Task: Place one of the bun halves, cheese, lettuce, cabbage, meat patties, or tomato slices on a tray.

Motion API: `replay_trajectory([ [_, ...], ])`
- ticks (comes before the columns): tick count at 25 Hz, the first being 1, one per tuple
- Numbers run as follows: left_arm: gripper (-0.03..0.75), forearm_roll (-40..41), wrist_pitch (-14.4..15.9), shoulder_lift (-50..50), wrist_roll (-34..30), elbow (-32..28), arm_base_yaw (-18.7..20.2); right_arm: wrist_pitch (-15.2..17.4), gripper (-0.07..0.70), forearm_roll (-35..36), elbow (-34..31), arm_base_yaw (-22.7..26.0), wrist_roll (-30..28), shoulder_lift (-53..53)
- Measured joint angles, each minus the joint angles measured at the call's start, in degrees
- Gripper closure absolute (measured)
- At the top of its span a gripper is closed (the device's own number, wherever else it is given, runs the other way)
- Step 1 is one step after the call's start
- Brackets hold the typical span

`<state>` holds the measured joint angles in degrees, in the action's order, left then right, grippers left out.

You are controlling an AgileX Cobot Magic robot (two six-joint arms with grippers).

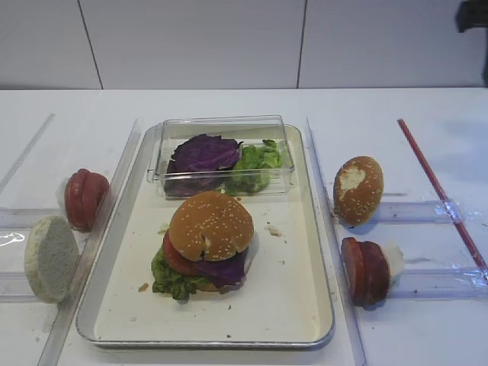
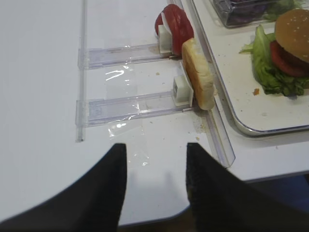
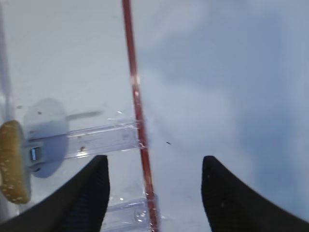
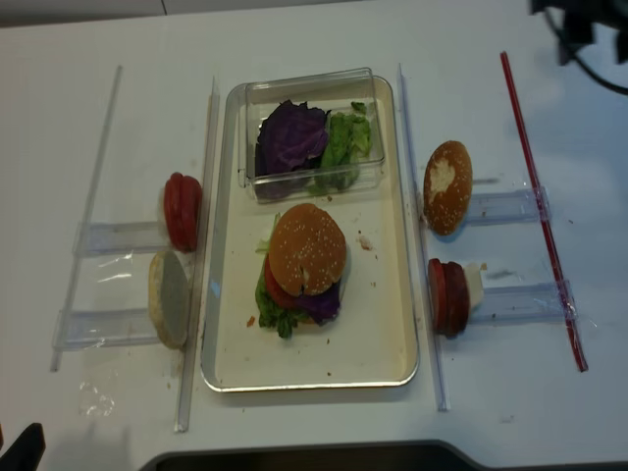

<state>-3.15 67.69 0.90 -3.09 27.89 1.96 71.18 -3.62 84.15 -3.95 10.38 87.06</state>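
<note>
One stacked burger sits mid-tray (image 1: 305,305): seeded bun top (image 1: 211,225) over a tomato slice (image 1: 177,258), purple cabbage (image 1: 225,268) and lettuce (image 1: 171,280). More cabbage and lettuce lie in the clear box (image 1: 221,126) at the tray's far end. Spare parts stand on edge in clear holders off the tray: meat patties (image 1: 366,271) and a patchy bun (image 1: 357,191) to the right, a red disc (image 1: 84,198) and a pale bun half (image 1: 50,258) to the left. Stack looks essentially built, so my read is the left arm is parked clear, but the right is on the move. If another piece goes on, approach the patties from above, pinch across the thin edges, lift straight out of the holder, lower flat, centred, and don't nudge the stack. Right gripper (image 3: 154,193) moves over bare table beyond the red strip (image 3: 137,116), jaws spread, nothing between them. Left gripper (image 2: 155,188) hangs near the table's front-left edge, angled toward the pale bun half, jaws apart and empty. Both well apart from the tray.
</note>
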Motion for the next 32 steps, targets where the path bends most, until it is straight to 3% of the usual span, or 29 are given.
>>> replay_trajectory([
  [5,0.433,0.00,0.00,0.00,0.00,0.00,0.00,0.45,0.195,-0.13,-3.06,5.97,0.00,-6.09],
  [17,0.433,0.00,0.00,0.00,0.00,0.00,0.00,0.80,0.200,10.82,-4.75,6.27,-7.07,-18.23],
  [26,0.433,0.00,0.00,0.00,0.00,0.00,0.00,1.03,0.200,12.94,-22.98,6.39,-18.19,-38.19],
  [32,0.433,0.00,0.00,0.00,0.00,0.00,0.00,1.25,0.200,12.94,-36.08,6.39,-19.45,-52.09],
])
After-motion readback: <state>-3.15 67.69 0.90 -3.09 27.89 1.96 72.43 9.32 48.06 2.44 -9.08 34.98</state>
